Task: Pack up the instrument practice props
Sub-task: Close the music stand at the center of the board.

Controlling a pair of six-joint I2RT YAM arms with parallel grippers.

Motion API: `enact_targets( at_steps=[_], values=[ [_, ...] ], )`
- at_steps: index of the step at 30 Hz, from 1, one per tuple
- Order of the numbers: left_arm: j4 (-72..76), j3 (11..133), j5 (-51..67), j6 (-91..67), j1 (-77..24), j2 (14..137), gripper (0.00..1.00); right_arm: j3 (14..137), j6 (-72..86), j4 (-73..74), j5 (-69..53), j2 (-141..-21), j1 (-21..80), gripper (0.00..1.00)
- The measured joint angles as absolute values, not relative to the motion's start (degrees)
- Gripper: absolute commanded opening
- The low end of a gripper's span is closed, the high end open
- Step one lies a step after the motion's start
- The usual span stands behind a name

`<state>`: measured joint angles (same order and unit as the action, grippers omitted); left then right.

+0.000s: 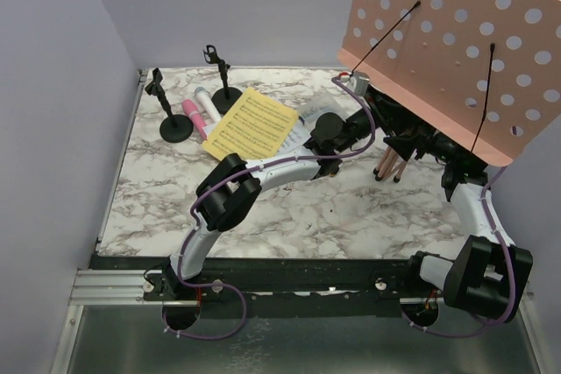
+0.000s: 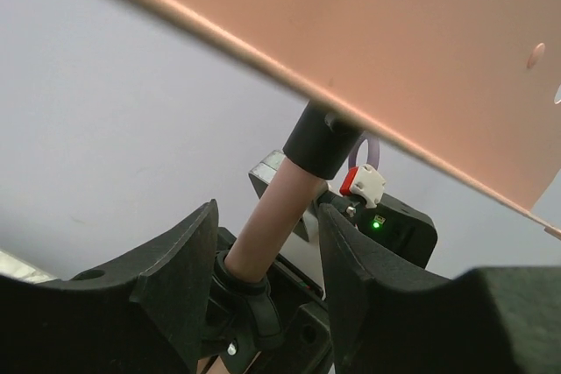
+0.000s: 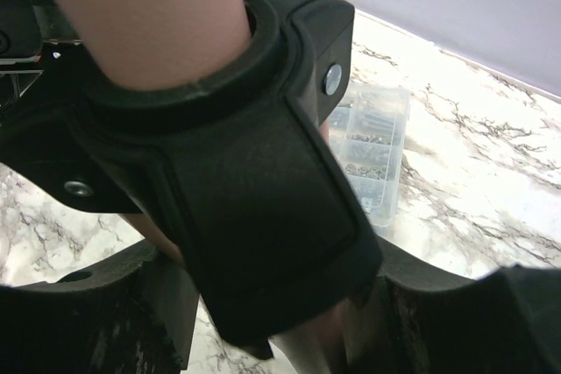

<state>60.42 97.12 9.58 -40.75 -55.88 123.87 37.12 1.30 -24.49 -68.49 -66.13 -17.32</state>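
Note:
The pink perforated music rack [image 1: 447,50] is held up at the back right. In the left wrist view its panel [image 2: 394,41] fills the top. My left gripper [image 2: 267,251] straddles the rack's pink pole [image 2: 276,216] just below a black collar [image 2: 320,142], open, with a gap on each side. My right gripper [image 3: 280,304] is shut on the rack's black tripod hub [image 3: 254,181]. The folded legs [image 1: 392,164] hang below. At the back left stand two black mic holders [image 1: 175,120] [image 1: 223,94]. Between them lie a pink microphone [image 1: 193,117] and a white microphone [image 1: 206,102], next to a yellow sheet-music page [image 1: 252,124].
A white page [image 1: 302,129] shows under the yellow one, partly covered by my left arm [image 1: 263,172]. A clear plastic compartment box [image 3: 372,146] lies on the marble table [image 1: 351,216] beyond the tripod hub. Walls close in the table at left, back and right.

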Motion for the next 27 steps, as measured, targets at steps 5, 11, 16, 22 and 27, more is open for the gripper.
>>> enact_targets(
  at_steps=[5,11,16,22,27],
  values=[
    [60.12,98.08,9.61,-39.64,-55.9,124.42,0.52,37.26,0.97,-24.12,-68.47,-66.17,-17.37,0.45],
    [59.83,98.91,9.67,-39.44,-55.94,124.86,0.52,37.65,0.12,-23.22,-68.45,-66.26,-17.47,0.45],
    [59.75,99.0,9.63,-40.16,-55.96,124.92,0.57,37.93,-0.67,-22.35,-68.42,-66.24,-17.47,0.45],
    [59.96,99.0,9.63,-40.86,-56.01,124.95,0.58,38.09,-1.61,-21.56,-68.23,-66.13,-17.47,0.45],
    [59.86,99.0,9.63,-39.79,-56.01,124.95,0.6,38.37,-2.17,-20.78,-68.03,-66.11,-17.47,0.45]
  ],
)
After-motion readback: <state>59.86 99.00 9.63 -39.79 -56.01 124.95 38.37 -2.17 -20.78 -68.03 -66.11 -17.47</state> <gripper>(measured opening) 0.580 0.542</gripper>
